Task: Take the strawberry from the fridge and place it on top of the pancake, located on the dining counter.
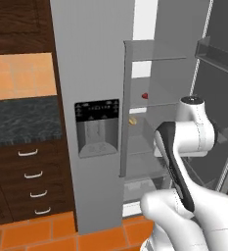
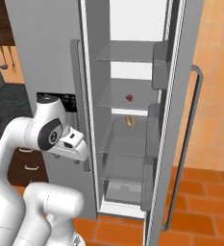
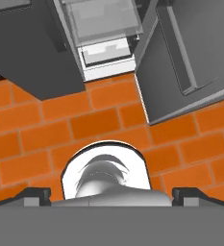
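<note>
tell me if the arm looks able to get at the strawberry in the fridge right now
Probably yes: the fridge door stands open and the strawberry lies uncovered on a glass shelf. The open gripper points down at the floor, so the arm must first swing up.

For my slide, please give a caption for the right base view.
Open fridge with strawberry on a glass shelf.

Open fridge [image 3: 104,43] above orange floor [image 3: 46,125]
</note>
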You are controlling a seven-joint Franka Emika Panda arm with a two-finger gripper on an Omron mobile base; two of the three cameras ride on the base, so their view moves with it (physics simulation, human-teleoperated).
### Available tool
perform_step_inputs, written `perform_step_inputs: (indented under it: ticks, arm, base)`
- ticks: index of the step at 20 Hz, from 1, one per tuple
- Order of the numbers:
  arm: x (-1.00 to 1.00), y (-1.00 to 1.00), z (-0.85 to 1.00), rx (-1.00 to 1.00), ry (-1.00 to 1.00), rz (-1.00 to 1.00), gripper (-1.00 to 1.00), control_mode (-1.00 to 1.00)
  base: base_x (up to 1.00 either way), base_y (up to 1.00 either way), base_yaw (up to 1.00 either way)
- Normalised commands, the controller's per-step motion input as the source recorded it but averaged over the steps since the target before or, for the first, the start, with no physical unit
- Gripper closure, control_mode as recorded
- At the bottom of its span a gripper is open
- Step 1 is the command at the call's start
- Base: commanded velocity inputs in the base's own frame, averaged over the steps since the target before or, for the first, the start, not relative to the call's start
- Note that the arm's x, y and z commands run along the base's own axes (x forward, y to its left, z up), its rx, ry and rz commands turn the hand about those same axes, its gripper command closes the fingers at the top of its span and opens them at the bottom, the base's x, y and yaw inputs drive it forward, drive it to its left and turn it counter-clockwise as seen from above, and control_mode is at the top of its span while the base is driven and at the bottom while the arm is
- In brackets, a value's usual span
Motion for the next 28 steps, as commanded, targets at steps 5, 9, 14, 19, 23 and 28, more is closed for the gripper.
perform_step_inputs:
  ticks: [5, 9, 14, 19, 23, 28]
  arm:
    - [0.00, 0.00, 0.00, 0.00, 0.00, 0.00, -1.00, 1.00]
    - [0.00, 0.00, 0.00, 0.00, 0.00, 0.00, -1.00, 1.00]
    - [0.00, 0.00, 0.00, 0.00, 0.00, 0.00, -1.00, 1.00]
    - [0.00, 0.00, 0.00, 0.00, 0.00, 0.00, -1.00, 1.00]
    - [0.00, 0.00, 0.00, 0.00, 0.00, 0.00, -1.00, 1.00]
    - [0.00, 0.00, 0.00, 0.00, 0.00, 0.00, -1.00, 1.00]
  base:
    - [-0.26, 0.00, -0.48]
    - [0.19, 0.01, -0.40]
    - [0.78, 0.21, -0.24]
    - [0.52, 0.06, -0.06]
    - [0.32, -0.03, 0.01]
    - [0.64, 0.00, 0.13]
